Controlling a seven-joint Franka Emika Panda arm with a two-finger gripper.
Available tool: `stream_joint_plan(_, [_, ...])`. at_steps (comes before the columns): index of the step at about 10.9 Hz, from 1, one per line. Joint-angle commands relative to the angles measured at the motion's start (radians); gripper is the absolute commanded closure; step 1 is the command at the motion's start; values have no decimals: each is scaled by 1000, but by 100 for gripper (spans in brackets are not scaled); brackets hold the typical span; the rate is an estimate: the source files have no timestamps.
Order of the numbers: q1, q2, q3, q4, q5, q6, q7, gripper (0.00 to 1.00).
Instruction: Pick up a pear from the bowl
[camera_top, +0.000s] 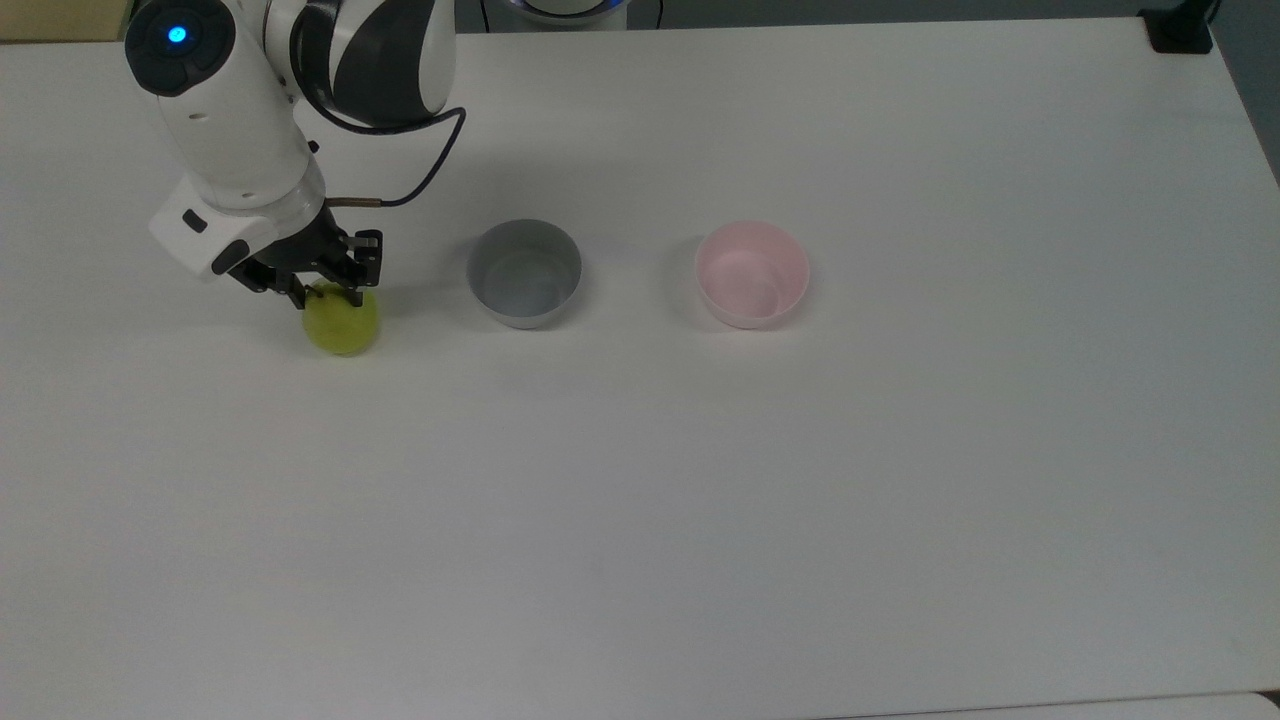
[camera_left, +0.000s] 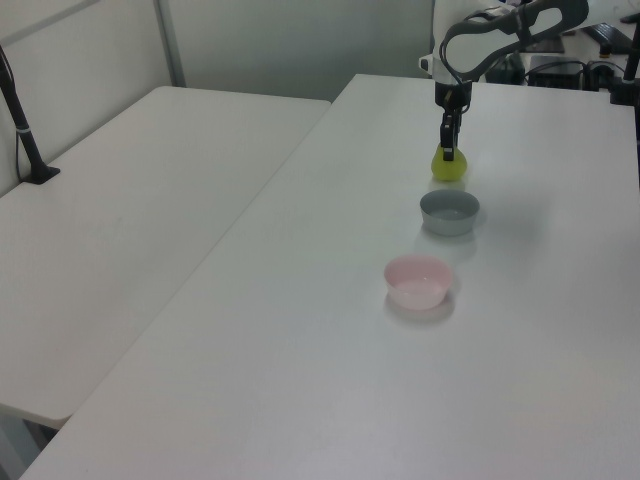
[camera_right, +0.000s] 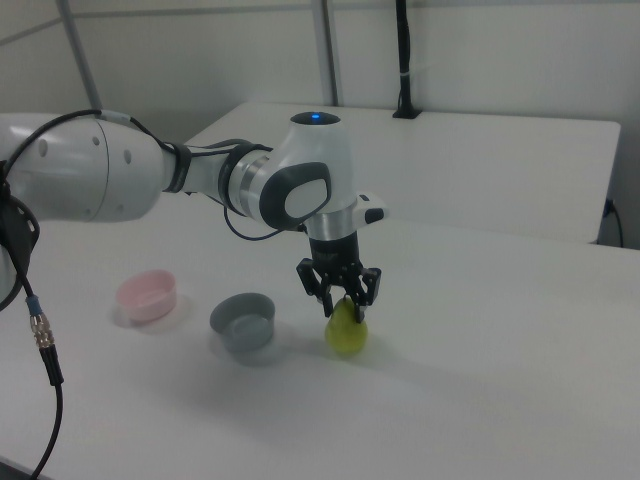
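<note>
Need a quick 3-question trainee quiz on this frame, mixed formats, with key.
1. True or false: the pear lies inside the pink bowl.
2. Multiple choice: in the top view, which thing is nearest the pear? A) the grey bowl B) the pink bowl C) the black clamp at the table corner
3. Fill in: the gripper holds the pear by its ____ end.

Key:
1. False. Both bowls are empty; the pear is at the white table, on the top view's left.
2. A
3. Upper (stem) end; the fingers close on it from above.
</note>
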Motion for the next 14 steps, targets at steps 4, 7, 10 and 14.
stream_joint_plan(4, [14, -37, -7, -9, 19, -21, 45, 0])
stream_joint_plan(7, [16, -113, -7, -5, 13, -105, 61, 0])
stream_joint_plan(10, [27, -204, -1, 3, 13, -219, 67, 0])
stream_joint_plan(14, [65, -313, -1, 0, 14, -353, 227, 0])
